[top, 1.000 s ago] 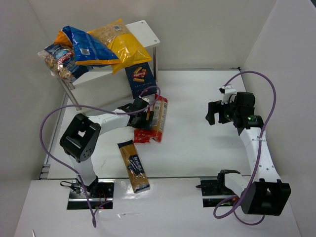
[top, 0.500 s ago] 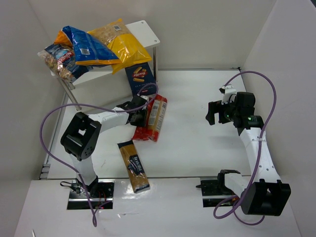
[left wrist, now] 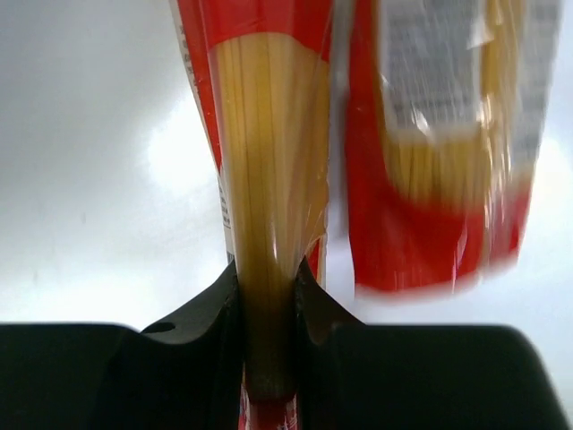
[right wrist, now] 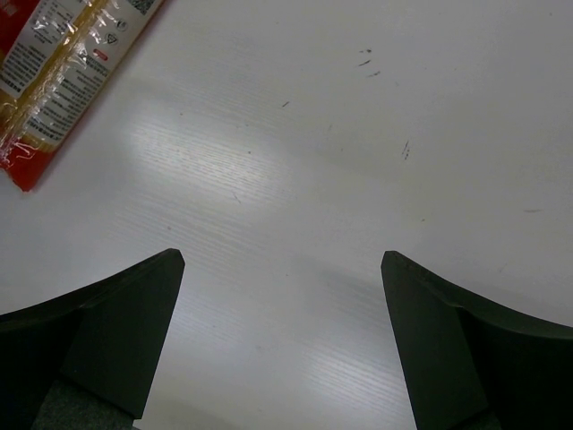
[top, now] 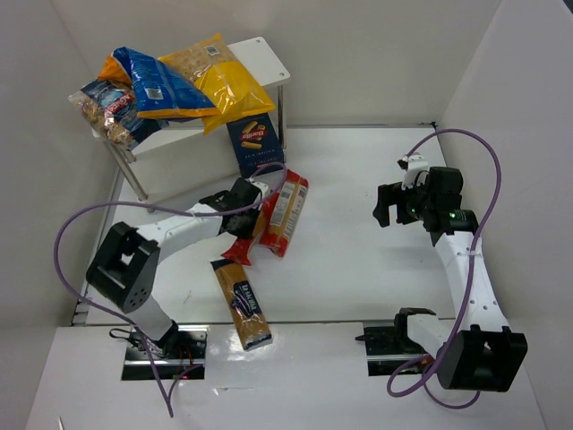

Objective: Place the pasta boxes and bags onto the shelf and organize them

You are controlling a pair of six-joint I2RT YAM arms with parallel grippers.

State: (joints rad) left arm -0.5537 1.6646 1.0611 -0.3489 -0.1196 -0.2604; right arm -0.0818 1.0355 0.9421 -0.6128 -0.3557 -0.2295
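- Top external view: the left fingers [top: 245, 199] were closed on one of the two red pasta packets, a long plastic packet of spaghetti, near the middle of the tabletop [top: 358, 269].
- The second red packet [top: 286, 210] lay just beside the held one, with its white label turned up.
- Left wrist view: the fingers pinched the held packet across its narrow width, with the yellow window facing the camera. Whether the packet was clear of the tabletop cannot be told.
- The right fingers [top: 385, 206] were wide open and gripped nothing, above bare tabletop and well apart from the packs.
- The shelf [top: 264, 55] already carried the blue bag [top: 152, 85], the yellow bag [top: 224, 90] and other bags. The dark-blue box [top: 255, 143] stood on the tabletop against it.
- The long clear spaghetti packet [top: 242, 300] lay on the tabletop near the left arm.
- Judgement: such a packet is probably light and stiff, but long, so it may swing if it is held near one end. A grip closer to its middle seems safer. Hard pressing could break the dry spaghetti.
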